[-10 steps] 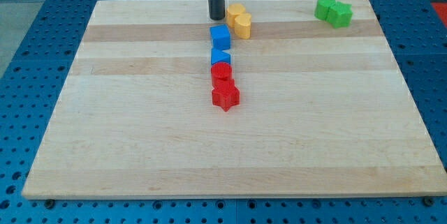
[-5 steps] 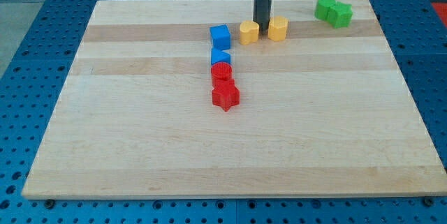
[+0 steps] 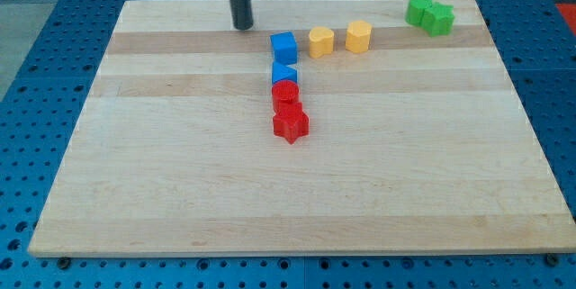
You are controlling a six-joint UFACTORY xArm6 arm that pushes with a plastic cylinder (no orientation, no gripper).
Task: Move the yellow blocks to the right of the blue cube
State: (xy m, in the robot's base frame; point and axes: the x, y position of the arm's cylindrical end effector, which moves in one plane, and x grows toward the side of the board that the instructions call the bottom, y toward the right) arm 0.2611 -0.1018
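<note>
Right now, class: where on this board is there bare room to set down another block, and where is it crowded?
Bare: the whole stretch below the red star, and both sides of the central column. Crowded: the top band, with my tip, blue cube, two yellow blocks, and green blocks at the top-right corner.

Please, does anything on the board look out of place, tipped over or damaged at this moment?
Nothing stands out. The two yellow blocks sit upright in a row to the view's right of the blue cube, apart from each other. My tip is to the view's left of the cube, touching no block.
</note>
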